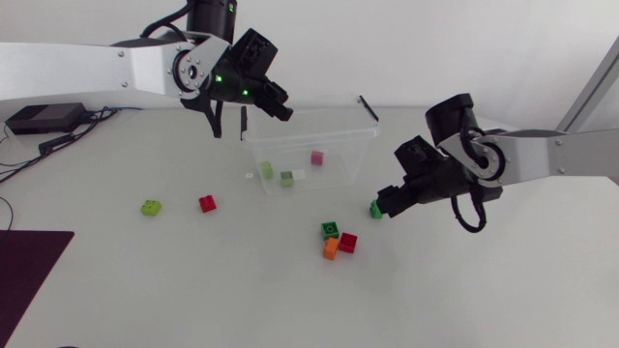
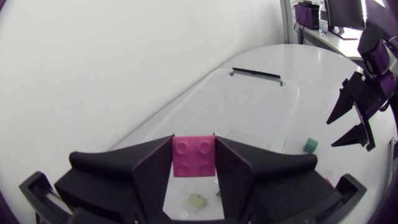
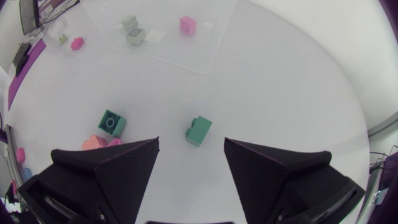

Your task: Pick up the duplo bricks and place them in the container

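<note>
Pink brick (image 2: 193, 158) in the matte black left gripper (image 2: 193, 148), clear container (image 1: 358, 145) with black handles (image 1: 368, 107), pale green bricks (image 1: 286, 178) inside it, teal-green brick (image 3: 198, 130), dark green brick (image 1: 331, 230), orange brick (image 1: 331, 248), red brick (image 1: 207, 203), lime brick (image 1: 151, 207), white table (image 1: 193, 290)

Some bricks (image 1: 287, 178) lie in the container (image 1: 366, 145), a brick cluster (image 1: 331, 230) before it, two loose bricks (image 1: 207, 203) left of it.

No readable text, labels, brands, numbers or signs anywhere in these three views.
</note>
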